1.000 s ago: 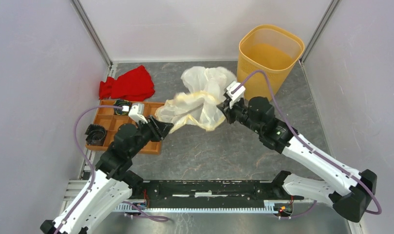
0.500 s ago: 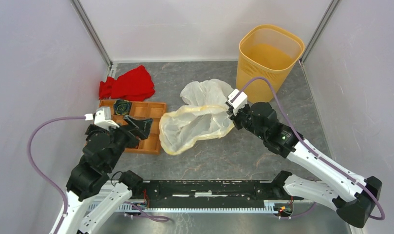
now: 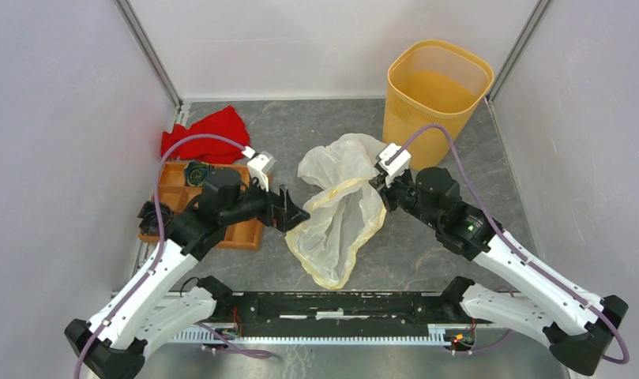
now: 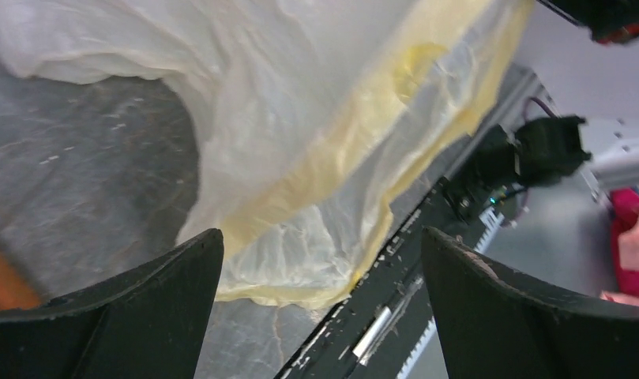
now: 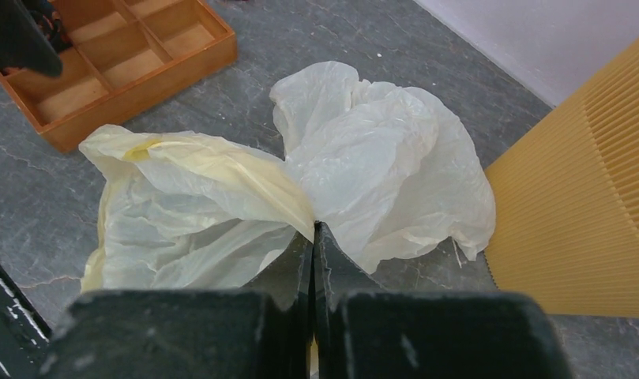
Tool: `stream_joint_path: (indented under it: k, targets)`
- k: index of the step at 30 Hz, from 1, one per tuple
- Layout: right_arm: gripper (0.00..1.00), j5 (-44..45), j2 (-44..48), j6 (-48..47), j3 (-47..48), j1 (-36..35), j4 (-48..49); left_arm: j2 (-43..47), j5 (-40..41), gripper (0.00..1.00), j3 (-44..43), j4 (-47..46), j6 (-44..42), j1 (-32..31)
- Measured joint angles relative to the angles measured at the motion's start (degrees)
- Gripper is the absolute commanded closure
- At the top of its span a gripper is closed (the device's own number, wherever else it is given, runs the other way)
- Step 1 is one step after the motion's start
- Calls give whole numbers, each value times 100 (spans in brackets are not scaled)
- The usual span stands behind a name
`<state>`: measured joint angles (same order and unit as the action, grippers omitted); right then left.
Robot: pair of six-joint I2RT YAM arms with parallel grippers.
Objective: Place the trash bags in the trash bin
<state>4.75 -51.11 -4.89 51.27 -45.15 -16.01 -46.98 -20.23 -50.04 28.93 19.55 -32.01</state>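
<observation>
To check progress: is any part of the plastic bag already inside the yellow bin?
No, the top view shows the whole trash bag lying outside the trash bin.

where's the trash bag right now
Top view: the trash bag lies mid-table between the arms, pinched in the jaws of the right gripper, nearer and left of the trash bin.

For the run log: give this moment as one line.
left gripper open | right gripper shut on trash bag | bag outside trash bin
</observation>
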Motion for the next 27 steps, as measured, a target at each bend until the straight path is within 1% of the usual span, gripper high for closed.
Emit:
stream_joint_path:
  k: [2,6,8,11,12,13,15,16,17,20,21,23,24,26,27]
  targets:
    - [100,-24,0,72,42,0,-26,101,-275,0,223,-214,-20,-144]
    - [100,-74,2,153,114,0,-70,160,-372,0,433,-629,-42,-544]
    - [100,-90,0,173,151,0,-103,4,-286,0,461,-857,-42,-837]
    - [100,-116,-13,188,229,0,-151,-378,125,1,498,-1128,-42,-1394]
    - [100,-122,-22,186,258,0,-164,-531,396,7,511,-1165,-42,-1563]
    - [100,-127,-35,186,293,0,-184,-651,535,17,518,-1167,-37,-1663]
    - [100,-129,-39,186,334,0,-192,-868,1069,44,531,-1152,9,-1797]
    - [100,-127,-39,186,352,0,-205,-931,1379,53,533,-1134,57,-1814]
    - [100,-120,-42,186,367,0,-221,-966,1718,62,535,-1126,122,-1821]
    - [99,-68,-39,186,380,0,-280,-916,2557,79,535,-1119,256,-1821]
    - [99,-57,-44,186,380,0,-310,-872,2721,88,535,-1121,271,-1818]
    - [99,-48,-57,190,382,0,-409,-706,2938,97,535,-1156,306,-1821]
    - [97,-50,-66,195,389,0,-466,-597,2986,98,535,-1191,304,-1821]
    - [84,-31,-87,221,411,0,-575,-409,3016,98,533,-1287,306,-1821]
    - [68,20,-103,264,424,0,-627,-310,3014,98,533,-1340,304,-1821]
